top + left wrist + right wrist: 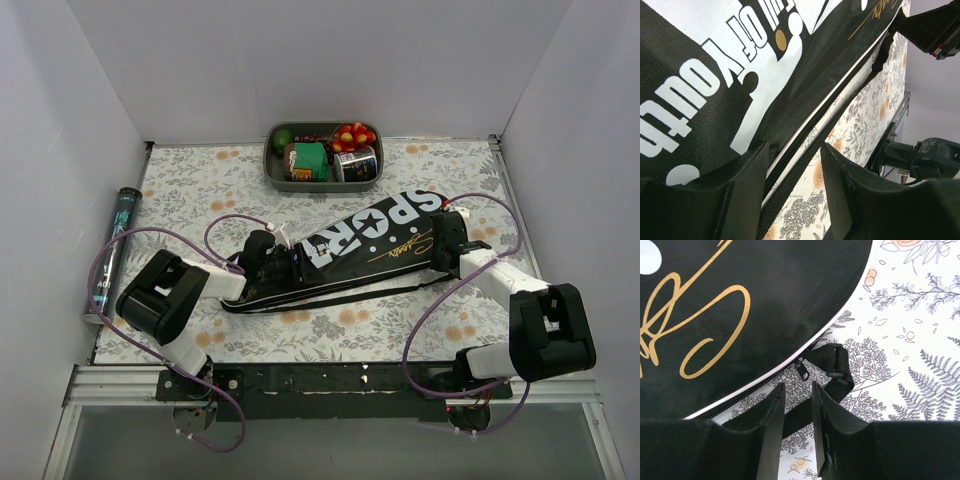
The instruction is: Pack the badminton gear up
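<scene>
The long black cover (365, 240) lettered "SPORT" lies diagonally across the floral mat, narrow end at the left and wide end at the right. No rackets show; they are hidden or out of view. My left gripper (266, 252) sits at the cover's narrow end. In the left wrist view it (795, 172) is open over the cover's zipped edge (805, 120) and black strap (790, 182). My right gripper (447, 246) is at the wide end's near edge. Its jaws (797, 397) stand narrowly apart above the strap (832, 365), just short of the zipper pull (802, 371), holding nothing.
A grey oval tray (272, 165) of toy food stands at the back centre. A dark tube (113, 250) lies along the left wall. White walls close in the left, back and right sides. The cover's strap (350, 295) trails along its near side.
</scene>
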You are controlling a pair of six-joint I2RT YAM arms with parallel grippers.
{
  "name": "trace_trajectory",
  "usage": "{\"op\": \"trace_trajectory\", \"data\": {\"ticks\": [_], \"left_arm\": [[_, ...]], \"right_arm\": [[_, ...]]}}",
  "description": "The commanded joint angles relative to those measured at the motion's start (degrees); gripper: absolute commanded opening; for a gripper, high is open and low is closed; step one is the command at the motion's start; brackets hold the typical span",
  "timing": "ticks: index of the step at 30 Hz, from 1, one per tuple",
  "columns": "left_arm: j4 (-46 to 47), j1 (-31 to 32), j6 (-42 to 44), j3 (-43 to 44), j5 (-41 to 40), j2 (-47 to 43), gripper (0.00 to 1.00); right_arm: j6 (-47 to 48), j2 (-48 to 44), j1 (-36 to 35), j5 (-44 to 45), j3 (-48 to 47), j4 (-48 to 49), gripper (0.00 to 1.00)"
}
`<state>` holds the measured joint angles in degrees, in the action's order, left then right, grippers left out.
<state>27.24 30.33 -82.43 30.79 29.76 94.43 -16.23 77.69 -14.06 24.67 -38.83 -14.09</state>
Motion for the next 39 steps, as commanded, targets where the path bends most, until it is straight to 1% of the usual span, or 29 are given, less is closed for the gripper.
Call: {"op": "trace_trajectory", "data": {"ticks": [1, 21, 27, 30, 33, 37, 39], "left_arm": [[-2.9, -0.09, 1.57, -1.26, -0.93, 0.66, 0.46], [-2.9, -0.18, 2.01, -1.26, -0.84, 1.81, 0.45], [-2.81, -0.09, 2.1, -1.34, -0.93, 2.07, 0.45], [-2.81, -0.09, 2.19, -1.25, -0.93, 2.25, 0.45], [-2.81, -0.18, 2.19, -1.17, -0.93, 2.42, 0.45], [-2.99, -0.09, 2.28, -1.17, -1.1, 2.33, 0.45], [-3.07, -0.09, 2.28, -1.25, -1.19, 2.25, 0.45]], "right_arm": [[0.5, 1.23, -0.35, -0.15, 0.07, 0.73, 0.35], [0.23, 7.65, -0.35, 3.72, -2.13, 2.75, 0.33], [0.06, 9.58, -0.35, 3.99, -1.69, 3.45, 0.29], [-0.03, 9.76, -0.35, 4.07, -0.9, 4.07, 0.25], [-0.21, 10.03, -0.26, 4.25, -0.99, 4.07, 0.18], [-0.21, 10.02, -0.26, 4.08, -1.25, 3.72, 0.01], [-0.21, 10.02, -0.35, 4.16, -1.25, 3.63, 0.01]]}}
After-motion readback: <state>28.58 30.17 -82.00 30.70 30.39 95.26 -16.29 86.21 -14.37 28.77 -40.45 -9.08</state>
